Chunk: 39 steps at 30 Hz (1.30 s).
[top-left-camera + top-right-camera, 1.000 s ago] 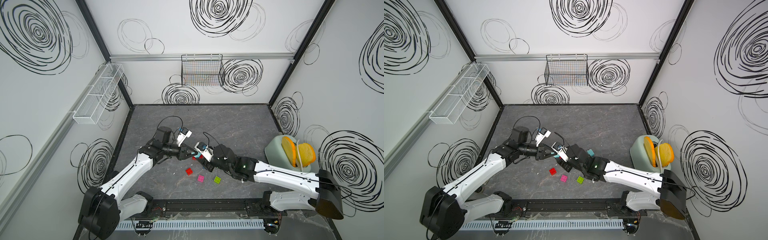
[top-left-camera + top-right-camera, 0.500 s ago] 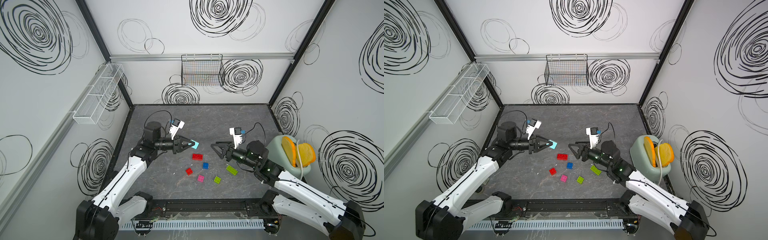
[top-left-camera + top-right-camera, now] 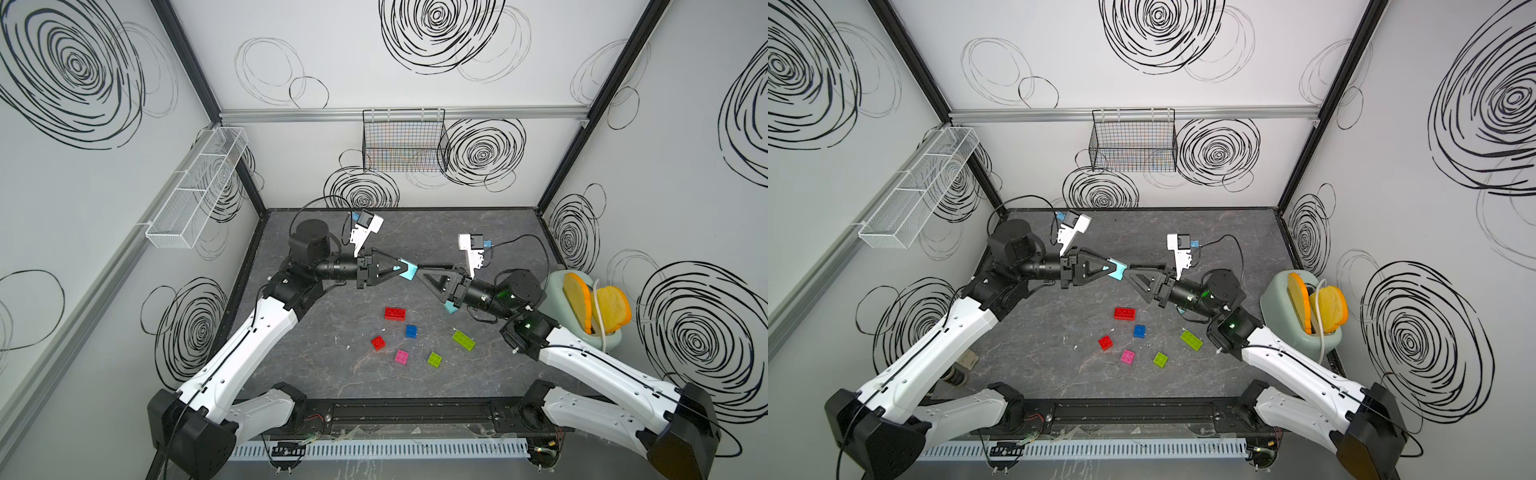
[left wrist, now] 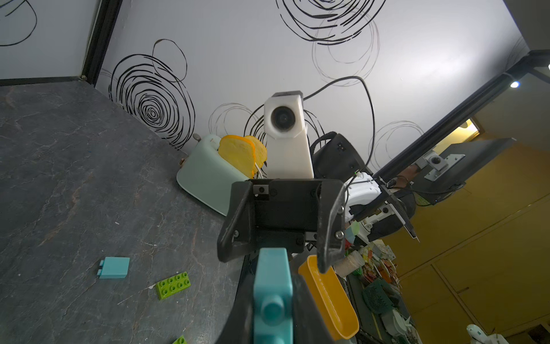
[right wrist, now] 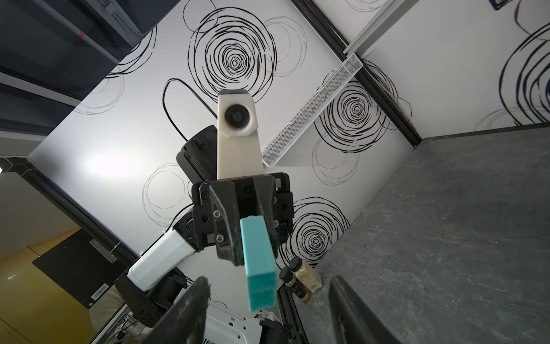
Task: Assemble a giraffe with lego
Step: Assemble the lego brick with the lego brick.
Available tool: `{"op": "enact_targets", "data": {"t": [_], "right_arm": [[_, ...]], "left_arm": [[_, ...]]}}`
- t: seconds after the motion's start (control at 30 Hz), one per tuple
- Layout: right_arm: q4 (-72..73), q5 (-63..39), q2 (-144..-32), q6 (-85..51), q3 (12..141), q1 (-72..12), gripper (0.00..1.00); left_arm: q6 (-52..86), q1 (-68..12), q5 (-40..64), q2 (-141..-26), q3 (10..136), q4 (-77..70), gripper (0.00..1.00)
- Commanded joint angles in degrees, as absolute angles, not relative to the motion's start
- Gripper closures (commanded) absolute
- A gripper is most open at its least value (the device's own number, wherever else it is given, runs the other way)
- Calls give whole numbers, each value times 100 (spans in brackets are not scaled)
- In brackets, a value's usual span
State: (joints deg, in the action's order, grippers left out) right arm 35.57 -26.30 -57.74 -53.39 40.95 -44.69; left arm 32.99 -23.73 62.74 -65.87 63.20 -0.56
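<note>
The lego lies as separate bricks; no giraffe is in view. My left gripper (image 3: 401,269) is shut on a light cyan brick (image 3: 408,271), held level above the floor; the left wrist view shows this cyan brick (image 4: 272,295) pinched between its fingers. My right gripper (image 3: 420,271) faces it, open, and the brick's free end (image 5: 257,262) sits between the right fingers (image 5: 190,312) without touching them. On the floor lie a long red brick (image 3: 395,313), a blue one (image 3: 411,331), a small red (image 3: 378,343), a pink (image 3: 401,357), two lime bricks (image 3: 434,359) (image 3: 464,340) and another cyan brick (image 4: 114,267).
A mint toaster (image 3: 561,299) with yellow toast slices stands at the right wall beside the right arm. A black wire basket (image 3: 405,141) hangs on the back wall and a white mesh shelf (image 3: 195,187) on the left wall. The arms' rail (image 3: 415,411) runs along the front.
A second ago both grippers were together low over the bricks. They drew apart, the left carrying the cyan brick, and both have now risen and moved back together until the right fingers flank the brick's end.
</note>
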Motion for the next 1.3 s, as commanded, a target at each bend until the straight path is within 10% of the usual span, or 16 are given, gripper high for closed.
{"op": "enact_targets", "data": {"t": [0.0,0.47,0.67,0.83,0.93,1.27], "right_arm": [[3892,-2884,-5848,-5379,4330,-4500,36],[3848,-3164,-6259,-5089,4781,-4683,63],[3518,-3114,-6250,-4922,4841,-4667,100],[2536,-2803,-6112,-4625,4925,-4658,100],[1599,-2449,-6069,-4475,5033,-4659,100],[-1984,-1353,-7178,-4112,6198,-4713,100]], "left_arm": [[3507,-2336,6355,-6558,6489,-485,100],[3851,-2373,6332,-6552,6291,-871,100],[3833,-2305,6268,-6501,6206,-871,98],[3604,-2072,5946,-6317,6026,-543,15],[3087,-1743,5605,-6080,5868,-92,1],[-60,-875,3457,-5021,5200,1872,2]]}}
